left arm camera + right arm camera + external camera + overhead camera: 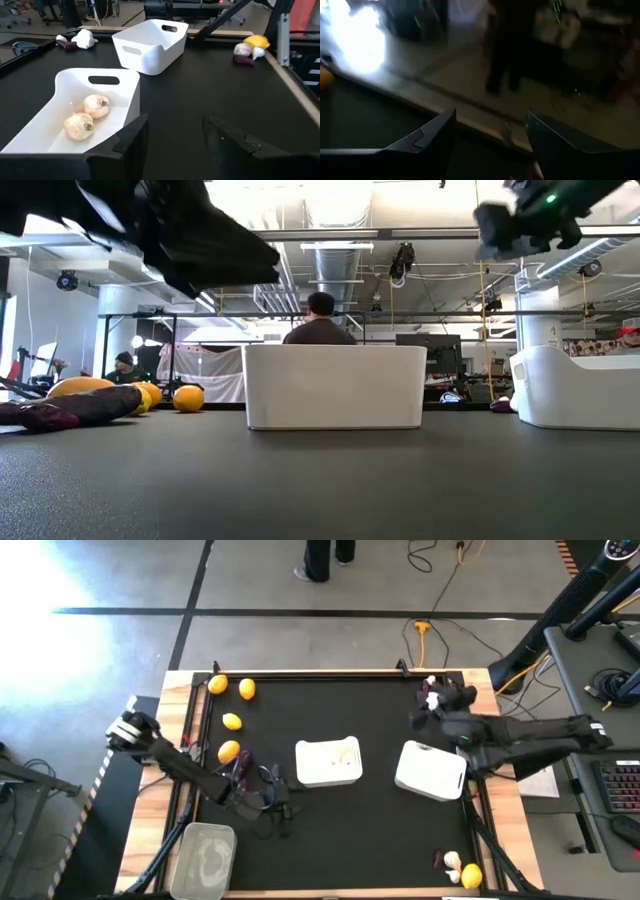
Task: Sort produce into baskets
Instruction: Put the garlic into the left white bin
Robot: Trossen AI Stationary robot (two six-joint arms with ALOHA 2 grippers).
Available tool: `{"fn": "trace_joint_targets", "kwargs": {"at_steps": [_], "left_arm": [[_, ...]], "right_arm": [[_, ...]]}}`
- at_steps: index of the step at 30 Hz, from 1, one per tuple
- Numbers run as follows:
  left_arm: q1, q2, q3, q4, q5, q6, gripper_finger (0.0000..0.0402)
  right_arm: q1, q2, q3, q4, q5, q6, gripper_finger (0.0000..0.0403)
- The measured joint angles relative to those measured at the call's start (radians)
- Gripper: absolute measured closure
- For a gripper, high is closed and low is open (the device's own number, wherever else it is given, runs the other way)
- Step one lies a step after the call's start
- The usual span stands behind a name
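Observation:
My left gripper [280, 808] is open and empty, low over the mat just near of the middle white tray [328, 762]; it also shows in the left wrist view [175, 135]. That tray holds two white garlic bulbs [87, 117]. Two dark purple vegetables [240, 768] lie on the mat beside my left arm. Several oranges and a lemon lie at the far left. My right gripper [422, 712] is open and empty, raised near the far right corner, beside a garlic bulb and a purple piece [432, 690]. It also shows in the right wrist view [490, 135].
A second white tray [431, 770] stands right of centre. A clear tub [205, 858] stands at the near left corner. A lemon, garlic and a purple piece [460, 868] lie at the near right corner. A person [320, 320] stands beyond the table.

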Motion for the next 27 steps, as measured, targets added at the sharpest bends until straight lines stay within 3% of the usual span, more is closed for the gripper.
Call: {"fn": "trace_joint_targets", "kwargs": {"at_steps": [2,4,8,11,18,21,23,27], "left_arm": [[0.000,0.035,0.000,0.030,-0.005,0.000,0.0235],[0.000,0.068,0.000,0.059,0.002,0.000,0.0235],[0.019,0.124,0.013,0.107,0.004,0.043,0.0235],[0.038,0.145,0.026,0.118,0.003,0.060,0.0235],[0.054,0.216,0.068,0.114,0.002,0.036,0.0235],[0.055,0.264,0.096,0.120,-0.010,0.004,0.0235],[0.055,0.287,0.113,0.118,-0.011,0.005,0.0235],[0.055,0.306,0.140,0.112,-0.011,-0.001,0.0235]], "right_arm": [[-0.090,0.064,0.090,-0.239,-0.088,0.136,0.0174],[-0.184,0.127,0.130,-0.355,-0.171,0.177,0.0174],[-0.358,0.251,0.132,-0.341,-0.392,0.040,0.0174],[-0.427,0.350,0.136,-0.334,-0.536,-0.097,0.0174],[-0.452,0.544,0.201,-0.346,-0.469,-0.211,0.0174],[-0.524,0.629,0.257,-0.406,-0.420,-0.207,0.0174],[-0.597,0.674,0.299,-0.460,-0.459,-0.182,0.0174],[-0.732,0.734,0.355,-0.507,-0.658,-0.173,0.0174]]}}
